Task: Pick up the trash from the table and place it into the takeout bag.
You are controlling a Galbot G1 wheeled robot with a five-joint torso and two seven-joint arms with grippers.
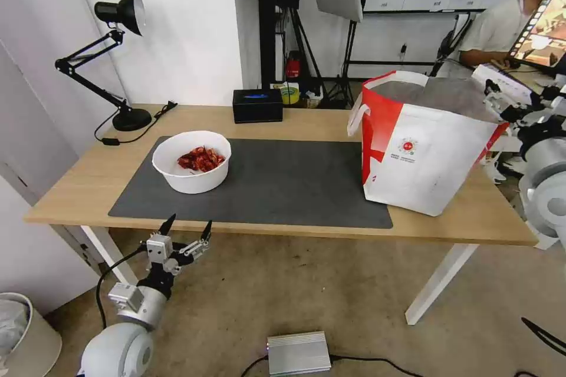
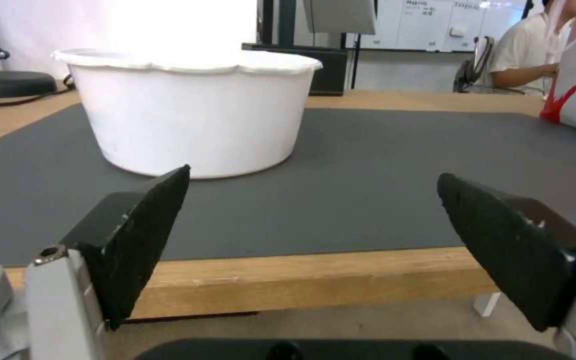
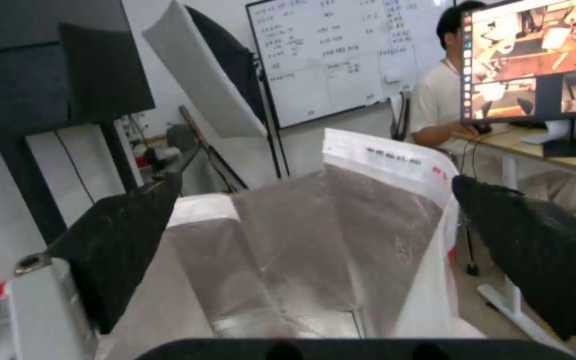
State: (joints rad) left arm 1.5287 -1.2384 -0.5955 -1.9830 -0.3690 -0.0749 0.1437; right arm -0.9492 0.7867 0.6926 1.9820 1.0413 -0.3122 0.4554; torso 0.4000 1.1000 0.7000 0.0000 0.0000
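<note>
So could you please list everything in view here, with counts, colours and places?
white bowl: one, white, red shells inside, on the mat's left part.
takeout bag: one, white and red, open, table's right end.
mat: one, dark grey, on the table.
tissue box: one, black, table's far edge.
desk lamp: one, black, far left corner.
metal box: one, silver, floor.
left gripper: open, before the table's near edge, facing the bowl.
right gripper: open, above the bag's mouth.
</note>
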